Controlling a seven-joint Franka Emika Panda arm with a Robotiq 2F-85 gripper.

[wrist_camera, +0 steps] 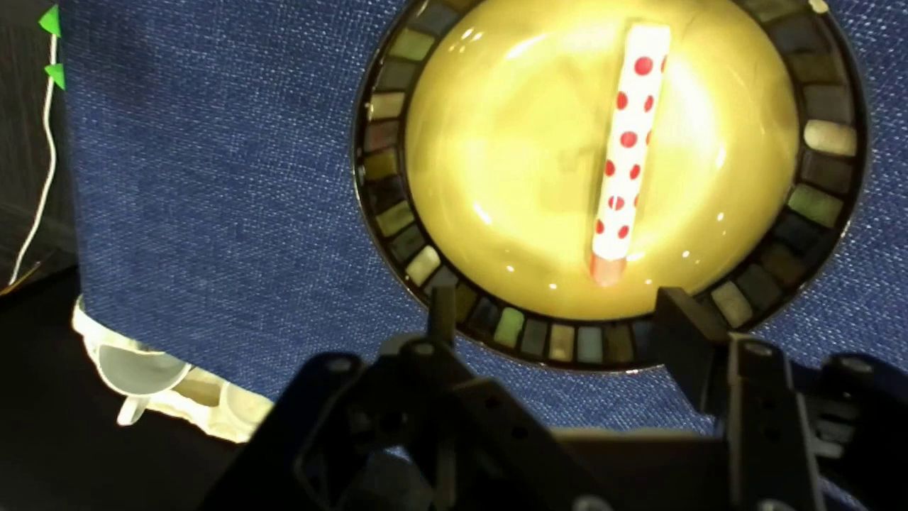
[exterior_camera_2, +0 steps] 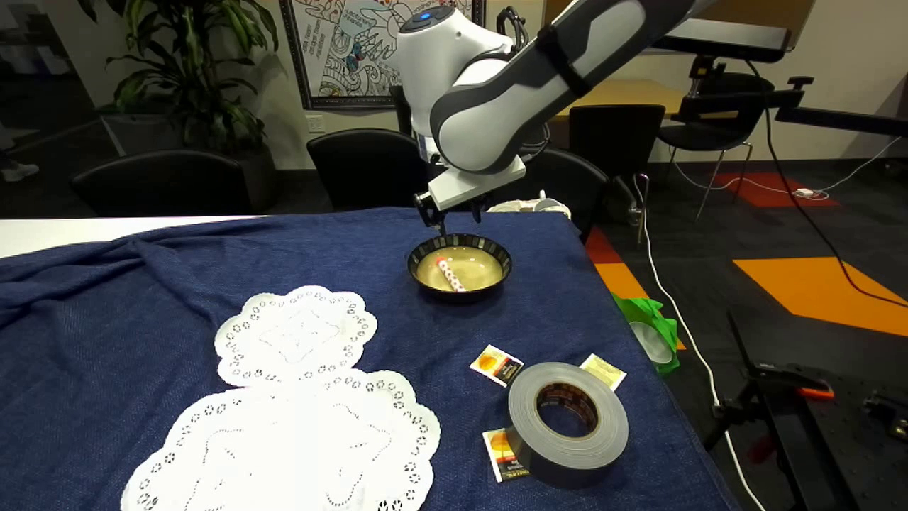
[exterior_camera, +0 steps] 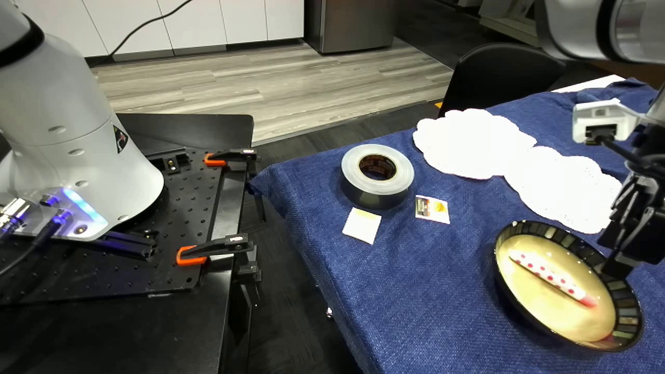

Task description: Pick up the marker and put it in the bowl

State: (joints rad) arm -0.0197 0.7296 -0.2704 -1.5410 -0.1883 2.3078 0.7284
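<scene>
The marker point(wrist_camera: 630, 142) is a slim white stick with red dots and a pinkish end. It lies inside the bowl, and also shows there in both exterior views point(exterior_camera: 548, 277) point(exterior_camera_2: 450, 274). The bowl point(wrist_camera: 511, 163) is round and shallow, cream-yellow inside with a dark tiled rim. It stands on the blue cloth in both exterior views point(exterior_camera: 540, 306) point(exterior_camera_2: 486, 273). My gripper point(wrist_camera: 557, 298) is open with nothing between its fingers. Its fingertips overlap the near rim in the wrist view, apart from the marker. In an exterior view the gripper point(exterior_camera_2: 460, 221) is above the bowl's far rim.
A grey tape roll point(exterior_camera: 405, 171) and small packets point(exterior_camera: 362, 226) point(exterior_camera_2: 496, 365) lie on the cloth, away from the bowl. White lace doilies point(exterior_camera: 467, 145) lie beside the bowl. A cup point(wrist_camera: 138, 369) shows past the cloth's edge in the wrist view. Black chairs point(exterior_camera_2: 369, 167) stand behind the table.
</scene>
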